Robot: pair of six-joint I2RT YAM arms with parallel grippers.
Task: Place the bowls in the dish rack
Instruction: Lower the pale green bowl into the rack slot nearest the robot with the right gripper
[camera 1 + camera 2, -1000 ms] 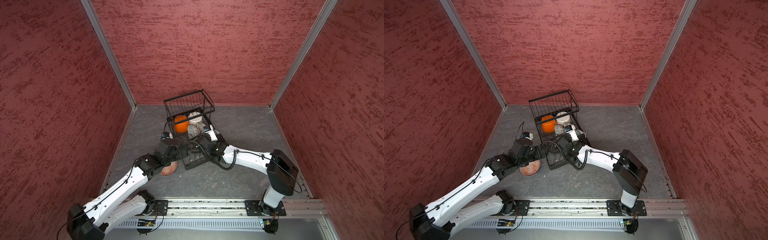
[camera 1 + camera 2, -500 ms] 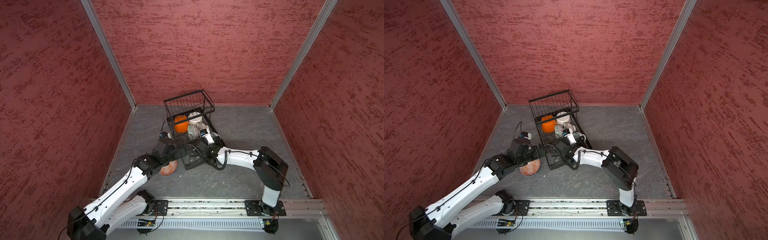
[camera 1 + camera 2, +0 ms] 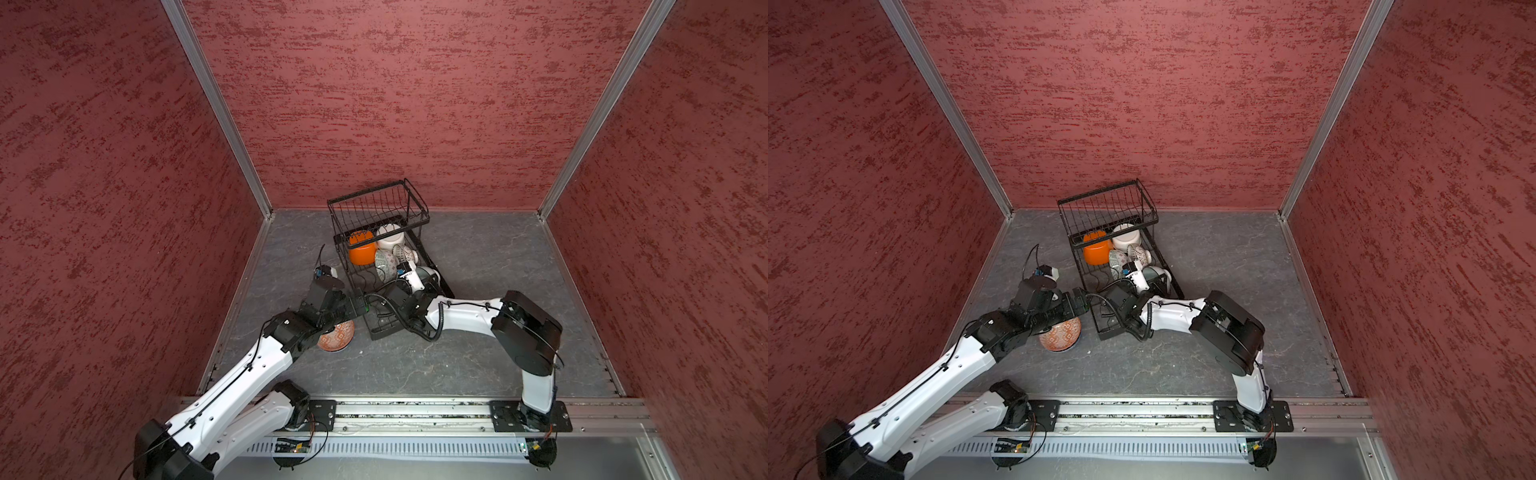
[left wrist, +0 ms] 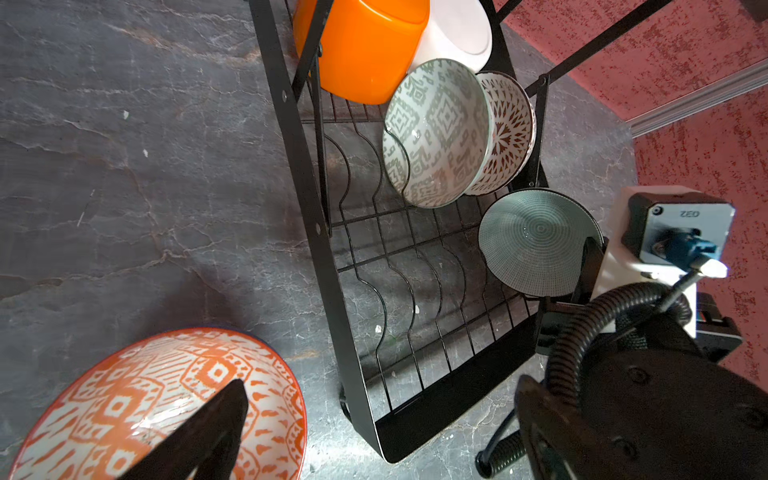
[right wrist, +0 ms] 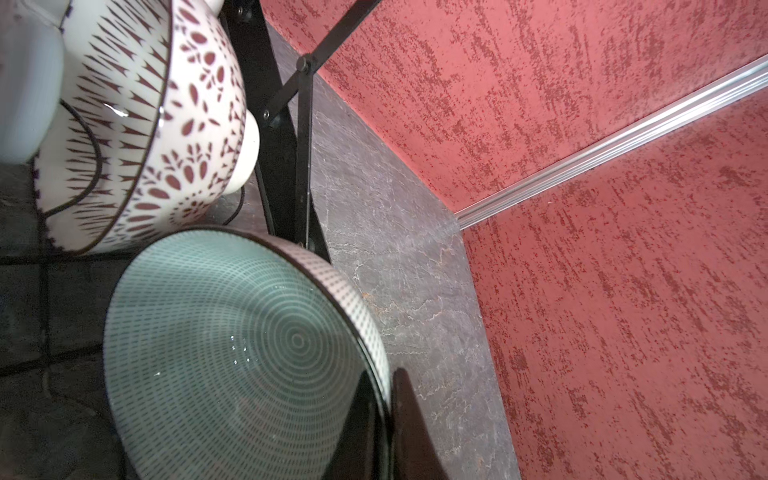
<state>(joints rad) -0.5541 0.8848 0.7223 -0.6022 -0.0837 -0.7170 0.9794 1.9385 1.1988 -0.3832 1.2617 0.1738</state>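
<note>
The black wire dish rack [image 3: 417, 206] [image 3: 1147, 204] [image 4: 308, 195] stands mid-floor. In it lean an orange bowl [image 3: 362, 254] [image 4: 365, 50], a white bowl [image 3: 391, 240], a grey-patterned bowl [image 4: 436, 133] and a dark-red-patterned bowl [image 5: 137, 137]. My right gripper [image 5: 388, 415] [image 3: 427, 281] is shut on the rim of a green dotted bowl [image 5: 232, 353] [image 4: 536, 241] at the rack's right edge. A terracotta patterned bowl [image 3: 338, 334] [image 3: 1061, 334] [image 4: 137, 407] sits on the floor left of the rack. My left gripper [image 4: 365, 451] [image 3: 351, 309] hangs open above it, one finger [image 4: 208, 432] over its inside.
Red textured walls close in the grey stone floor [image 3: 478, 257] on three sides. The arms' rail [image 3: 415, 409] runs along the front. The right arm's wrist and cable [image 4: 615, 316] lie close beside the left gripper at the rack's near end.
The right arm's elbow has swung left toward the rack while its gripper stays at the rack with the green bowl. The left gripper has barely shifted above the terracotta bowl.
</note>
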